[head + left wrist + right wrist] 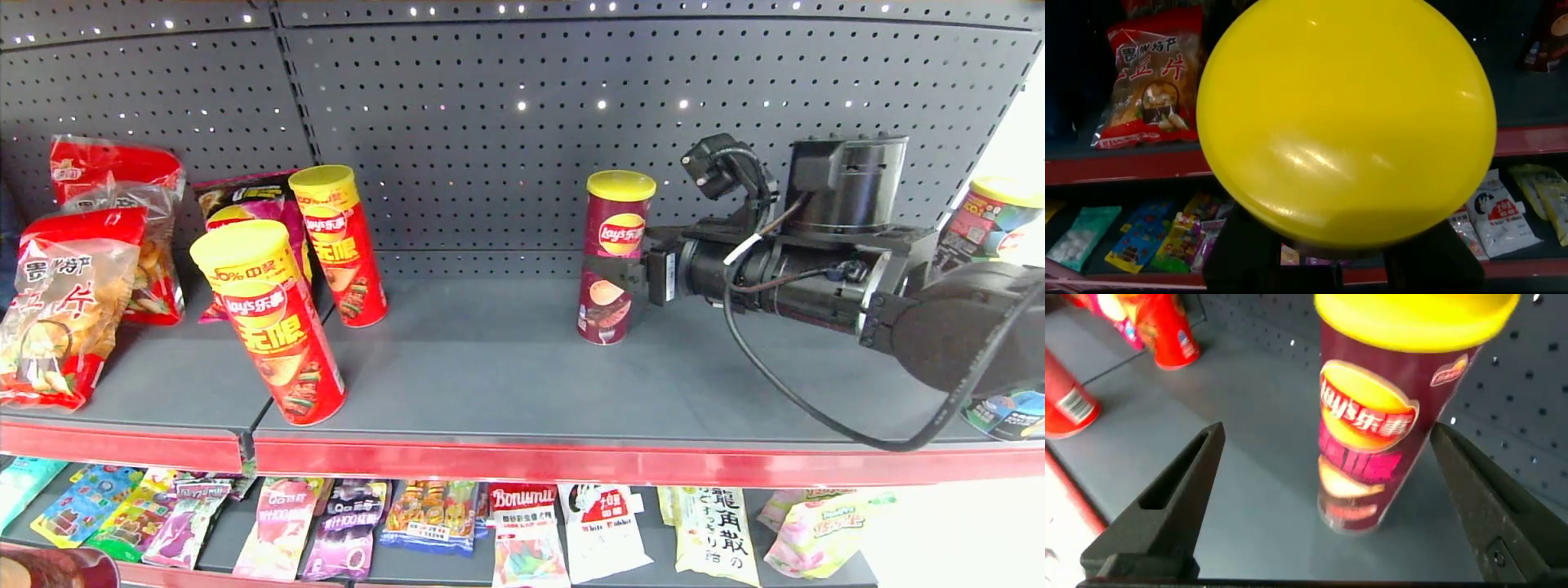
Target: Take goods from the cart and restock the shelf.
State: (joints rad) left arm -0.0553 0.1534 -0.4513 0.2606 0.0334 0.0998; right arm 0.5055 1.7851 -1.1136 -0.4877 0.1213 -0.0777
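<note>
Our right end effector [1327,434] is spread, with the maroon can [616,253] upright between its fingers and touching neither. The can stands toward the shelf's [490,384] back edge, with open room in front. Our left end effector grips a yellow-lidded can.

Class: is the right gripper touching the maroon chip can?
Apart. In the right wrist view the open right gripper straddles the maroon chip can, gaps on both sides.

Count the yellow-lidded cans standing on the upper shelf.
4: front red can and rear red can at left; maroon can mid-shelf; far-right can partly behind the arm. More may be hidden.
</note>
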